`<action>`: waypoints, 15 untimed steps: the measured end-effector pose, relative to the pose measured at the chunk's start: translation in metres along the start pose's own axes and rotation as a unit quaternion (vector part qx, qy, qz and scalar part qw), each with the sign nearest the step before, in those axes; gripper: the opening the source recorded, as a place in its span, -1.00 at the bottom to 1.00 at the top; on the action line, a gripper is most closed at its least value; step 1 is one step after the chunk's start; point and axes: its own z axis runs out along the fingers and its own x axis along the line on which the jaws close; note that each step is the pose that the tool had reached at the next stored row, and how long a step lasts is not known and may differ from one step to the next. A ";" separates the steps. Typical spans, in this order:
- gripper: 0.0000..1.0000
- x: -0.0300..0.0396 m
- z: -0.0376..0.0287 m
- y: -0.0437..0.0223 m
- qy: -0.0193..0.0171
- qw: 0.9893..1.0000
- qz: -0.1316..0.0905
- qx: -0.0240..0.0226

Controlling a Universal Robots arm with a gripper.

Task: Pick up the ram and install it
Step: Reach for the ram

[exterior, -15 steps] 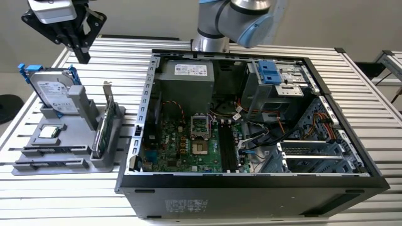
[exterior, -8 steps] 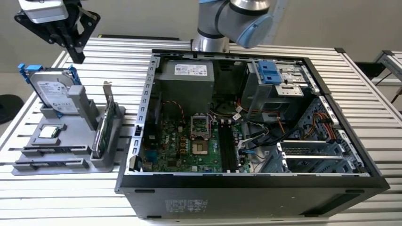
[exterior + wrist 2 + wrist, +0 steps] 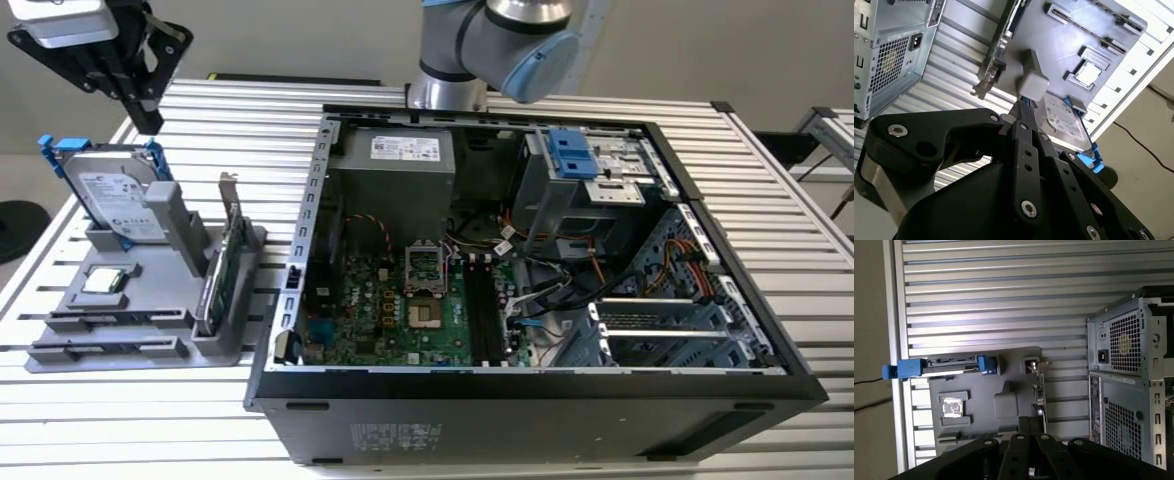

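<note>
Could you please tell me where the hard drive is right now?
In the exterior view, the hard drive stands on edge in the grey holder, to the exterior view's left of the computer case, under the end effector.

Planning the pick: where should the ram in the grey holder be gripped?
Pinch the ram across its flat faces at mid-length, coming straight down: it seems to stand on its long edge in a slot of the grey holder, leaving only the top edge exposed.
</note>
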 end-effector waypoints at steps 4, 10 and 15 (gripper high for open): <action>-1.00 0.0071 -0.0001 -0.0005 0.000 1.000 0.000 0.000; -1.00 0.0176 -0.0004 -0.0012 0.000 1.000 0.000 0.000; -1.00 0.0248 -0.0006 -0.0017 0.000 1.000 0.000 0.000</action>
